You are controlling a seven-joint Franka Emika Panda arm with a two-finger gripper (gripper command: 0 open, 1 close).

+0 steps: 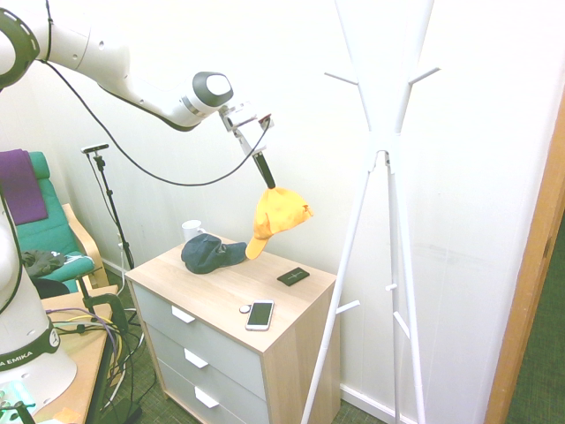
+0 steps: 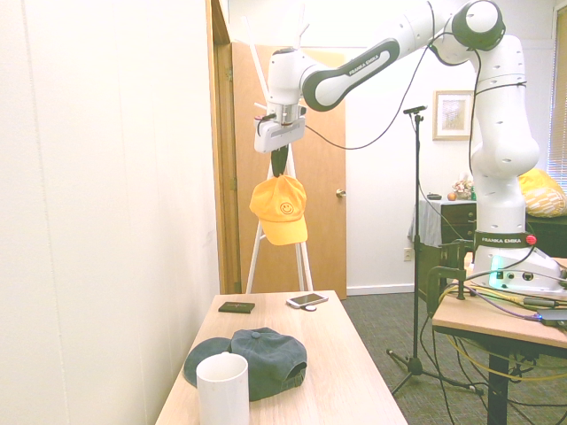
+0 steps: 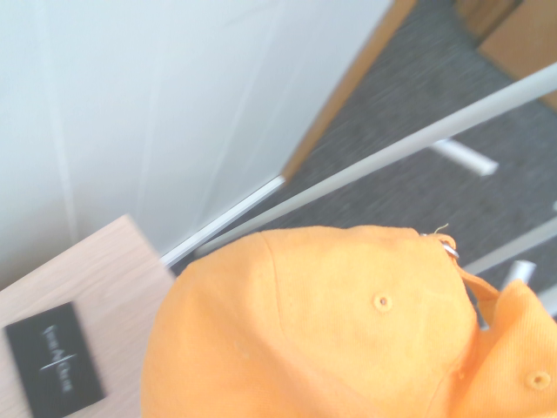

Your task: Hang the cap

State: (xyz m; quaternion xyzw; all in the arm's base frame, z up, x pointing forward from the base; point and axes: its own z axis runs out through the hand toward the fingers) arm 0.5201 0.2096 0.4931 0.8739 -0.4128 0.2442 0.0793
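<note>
Yellow-orange fabric marks the cap (image 1: 275, 215), which hangs in mid-air well above the worktop (image 1: 221, 291), suspended from the end effector (image 1: 267, 184) of the white arm (image 1: 132, 84). The end effector points steeply downward and is clenched on the cap, its dark fingers pinching the fabric at the top edge so that the crown droops and the curved brim points down toward the worktop. In the second exterior view the cap's smiley face emblem faces the camera. A white coat stand (image 1: 381, 159) with upward-angled pegs rises just beside the dresser; the cap is near it but apart from it, touching no peg. On the light wooden worktop lie a dark navy-blue cap (image 1: 210, 253), a white mug (image 1: 192, 230) behind it, a smartphone (image 1: 259, 314) near the front edge with a small round object (image 1: 244, 309) just beside it, and a flat black card (image 1: 293, 276) toward the stand. The wrist view shows the orange crown with its eyelets from close by, the black card on the wood, and slanting white poles of the stand over grey carpet (image 3: 409, 113).
</note>
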